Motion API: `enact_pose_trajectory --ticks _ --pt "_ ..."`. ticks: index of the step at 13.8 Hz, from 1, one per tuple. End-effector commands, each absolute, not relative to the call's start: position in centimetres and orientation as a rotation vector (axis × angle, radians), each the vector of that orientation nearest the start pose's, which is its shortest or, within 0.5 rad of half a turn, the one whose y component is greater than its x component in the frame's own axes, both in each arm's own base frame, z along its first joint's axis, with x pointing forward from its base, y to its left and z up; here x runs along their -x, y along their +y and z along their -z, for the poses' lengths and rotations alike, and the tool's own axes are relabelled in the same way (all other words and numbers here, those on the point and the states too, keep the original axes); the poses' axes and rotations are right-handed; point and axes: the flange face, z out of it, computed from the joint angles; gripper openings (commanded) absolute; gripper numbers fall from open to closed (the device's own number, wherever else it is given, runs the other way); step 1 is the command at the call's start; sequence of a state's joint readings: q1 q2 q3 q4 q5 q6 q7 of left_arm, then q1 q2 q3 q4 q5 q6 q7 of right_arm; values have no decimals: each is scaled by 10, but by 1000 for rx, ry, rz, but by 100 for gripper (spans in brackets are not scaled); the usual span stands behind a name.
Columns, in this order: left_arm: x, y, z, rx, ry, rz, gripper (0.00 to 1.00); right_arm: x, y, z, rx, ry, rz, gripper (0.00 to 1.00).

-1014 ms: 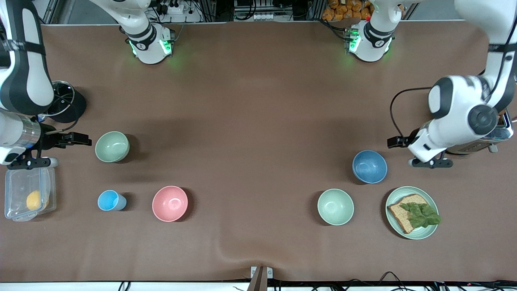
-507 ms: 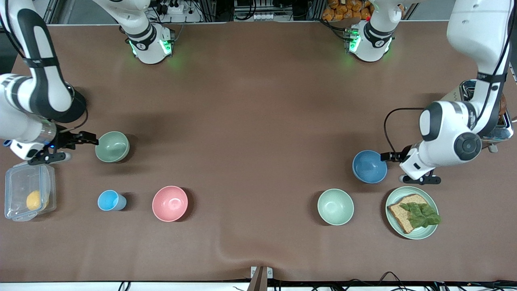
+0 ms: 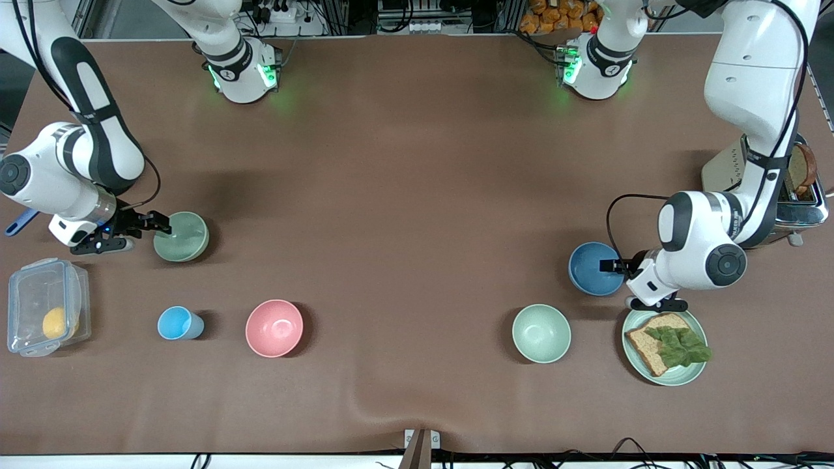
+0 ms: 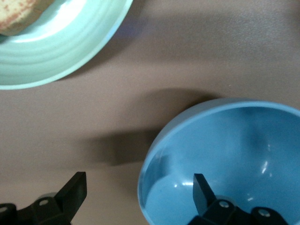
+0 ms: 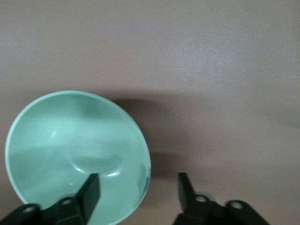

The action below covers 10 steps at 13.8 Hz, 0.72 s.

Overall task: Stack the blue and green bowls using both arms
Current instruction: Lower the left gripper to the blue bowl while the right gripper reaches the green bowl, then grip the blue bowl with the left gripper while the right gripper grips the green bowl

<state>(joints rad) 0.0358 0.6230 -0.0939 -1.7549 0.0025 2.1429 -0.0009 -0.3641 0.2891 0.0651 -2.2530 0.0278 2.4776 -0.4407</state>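
You see left gripper [image 4: 138, 190] fingers wide, straddling blue bowl [image 3: 591, 268] rim beside plate [image 3: 690, 374]; right gripper [image 5: 138, 192] fingers apart, straddling green bowl [image 3: 184, 237] rim.

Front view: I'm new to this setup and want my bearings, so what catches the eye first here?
Both arms are at a bowl at the same moment. The left gripper has its jaws open astride the rim of the blue bowl, beside the plate with bread. The right gripper straddles the rim of a green bowl at the right arm's end. A second green bowl sits untouched, nearer the camera than the blue one.
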Motion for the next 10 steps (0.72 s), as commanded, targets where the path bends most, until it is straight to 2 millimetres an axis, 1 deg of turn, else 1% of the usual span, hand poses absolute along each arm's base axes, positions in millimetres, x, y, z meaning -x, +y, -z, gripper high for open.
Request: enact_pose_trajectory --ticks 1,2,3,4,5,6,8,9,10 --pt "-644 -35 -202 3166 70 -337 50 -509 -160 -222 3077 -199 -55 30" --pt "-644 -36 -203 3167 72 -335 27 -506 -159 -215 3078 -200 -48 20" --pt "-643 -36 -201 3166 72 -340 14 -504 -158 -210 3084 -200 -28 12" --pt "-643 -36 -201 3165 76 -339 0 -502 -158 -208 3085 -200 -24 8" --pt "-643 -36 -201 3164 78 -339 0 -502 -157 -208 3085 -202 -26 1" --pt "-643 -36 -201 3163 79 -339 0 -502 -157 -209 3084 -202 -31 0" --pt "-643 -36 -199 3160 82 -341 0 -506 -155 -219 3084 -206 -31 0" --pt "-643 -36 -200 3160 84 -338 0 -508 -155 -228 3073 -205 -65 0" --pt "-643 -36 -199 3160 84 -341 0 -514 -154 -242 3052 -198 -114 0"
